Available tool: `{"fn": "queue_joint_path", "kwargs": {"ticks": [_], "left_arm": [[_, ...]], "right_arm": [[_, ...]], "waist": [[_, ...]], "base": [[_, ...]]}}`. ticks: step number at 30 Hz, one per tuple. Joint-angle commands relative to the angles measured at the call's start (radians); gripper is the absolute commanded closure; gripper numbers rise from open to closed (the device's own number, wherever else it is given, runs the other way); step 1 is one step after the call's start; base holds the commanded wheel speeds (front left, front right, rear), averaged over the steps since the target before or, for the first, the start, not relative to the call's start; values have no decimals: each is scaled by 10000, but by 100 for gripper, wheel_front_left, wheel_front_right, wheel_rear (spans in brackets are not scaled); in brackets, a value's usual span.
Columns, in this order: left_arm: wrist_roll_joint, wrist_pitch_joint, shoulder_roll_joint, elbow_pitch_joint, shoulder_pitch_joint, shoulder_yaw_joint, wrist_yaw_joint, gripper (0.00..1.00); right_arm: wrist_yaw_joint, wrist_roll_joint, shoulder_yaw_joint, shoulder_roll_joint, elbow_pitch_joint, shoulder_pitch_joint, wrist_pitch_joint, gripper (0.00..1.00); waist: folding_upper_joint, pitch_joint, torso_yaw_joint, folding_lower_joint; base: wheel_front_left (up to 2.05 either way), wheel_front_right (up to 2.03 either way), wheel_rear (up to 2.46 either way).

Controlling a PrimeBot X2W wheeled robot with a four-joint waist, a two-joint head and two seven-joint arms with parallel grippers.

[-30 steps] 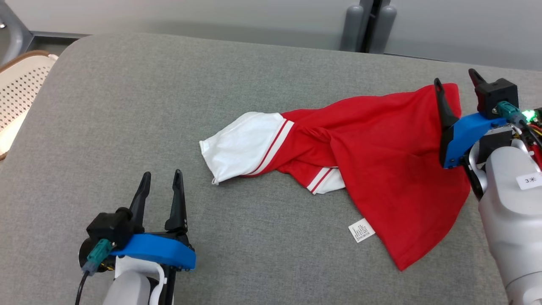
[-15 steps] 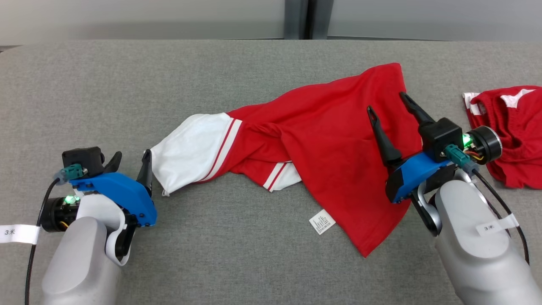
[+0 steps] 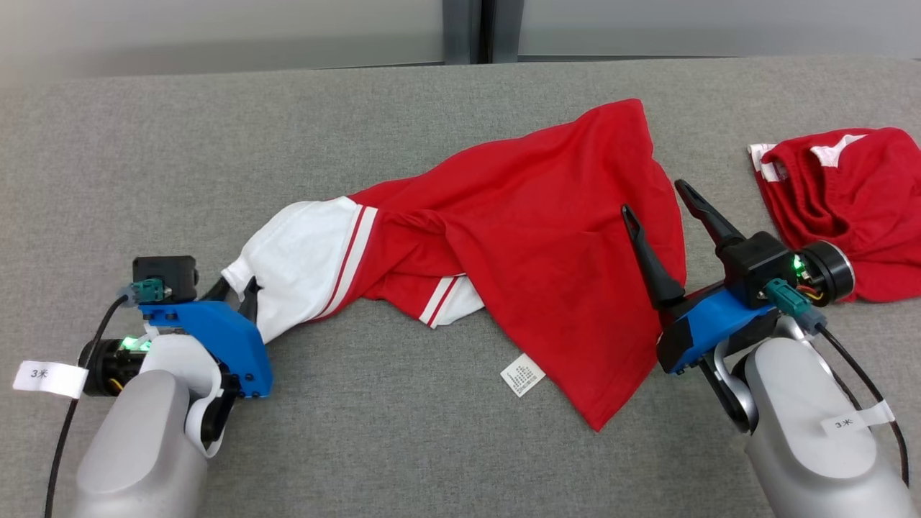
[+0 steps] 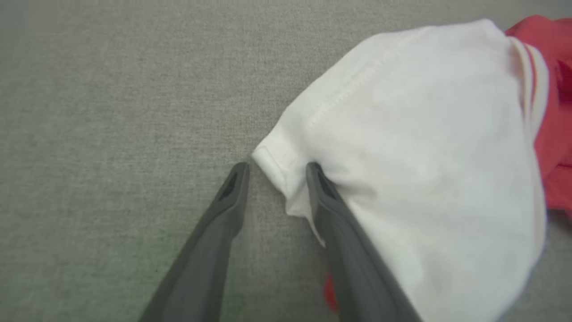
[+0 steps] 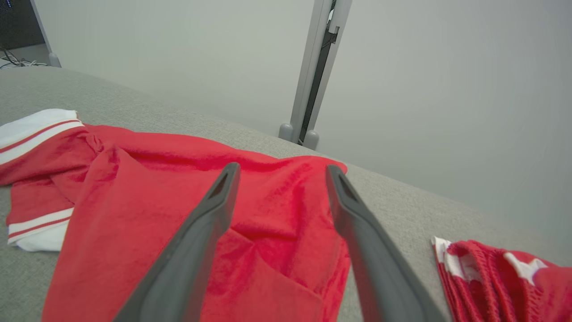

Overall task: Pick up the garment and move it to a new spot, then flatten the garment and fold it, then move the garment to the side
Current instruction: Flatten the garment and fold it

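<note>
Now, nearest me, my left gripper has its fingers parted either side of the white cuff, not yet pinching. The garment stretches rightward across the grey cushion; farther along, my right gripper hovers spread-fingered above its red body.

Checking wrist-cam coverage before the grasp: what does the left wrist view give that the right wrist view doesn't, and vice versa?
Left wrist view adds: the hemmed white cuff corner between the left pincer's fingers, jaws apart, one finger against the cloth.
Right wrist view adds: the right pincer open above the red body, a second red garment lying apart from it, and the wall post.
Shared: the same garment's white, red-striped sleeve and the grey surface.
</note>
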Motion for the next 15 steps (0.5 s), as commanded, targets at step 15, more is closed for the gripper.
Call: {"fn": "queue_joint_path", "kwargs": {"ticks": [15], "left_arm": [[863, -3120, 685, -1655, -91, -1438, -45, 100]], "right_arm": [[-2, -158, -928, 152, -564, 1076, 152, 0]], "waist": [[0, -602, 516, -1]], "base": [[0, 0, 0]]}}
